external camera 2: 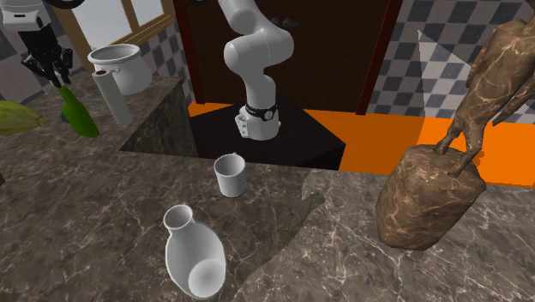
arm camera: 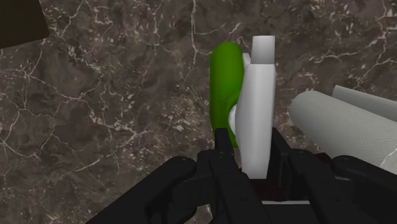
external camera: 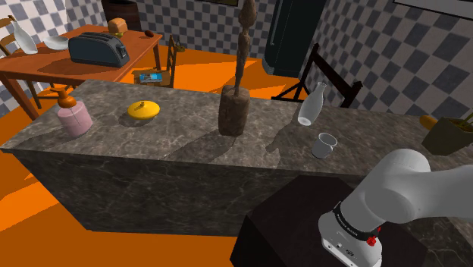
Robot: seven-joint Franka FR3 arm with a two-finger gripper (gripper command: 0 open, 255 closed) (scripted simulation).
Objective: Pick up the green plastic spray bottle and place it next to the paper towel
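**While the gripper (external camera 2: 51, 69) pinches it, the bottle (external camera 2: 77, 113) hangs beside the towel (external camera 2: 112, 96)**

On the counter (external camera 2: 343, 249) a cup (external camera 2: 230, 175) stands upright, its inside plain white; what the pot (external camera 2: 120, 62) behind the towel holds cannot be told. Both fingers (arm camera: 221, 145) clamp the bottle's white spray head (arm camera: 257, 108), and its green body juts past the fingertips, tilted, just beside the upright towel. From the wrist, that clasp is plain; the shoulder view gives the cup, a vase (external camera: 311, 105) and a sculpture (external camera: 233, 106) along the counter.
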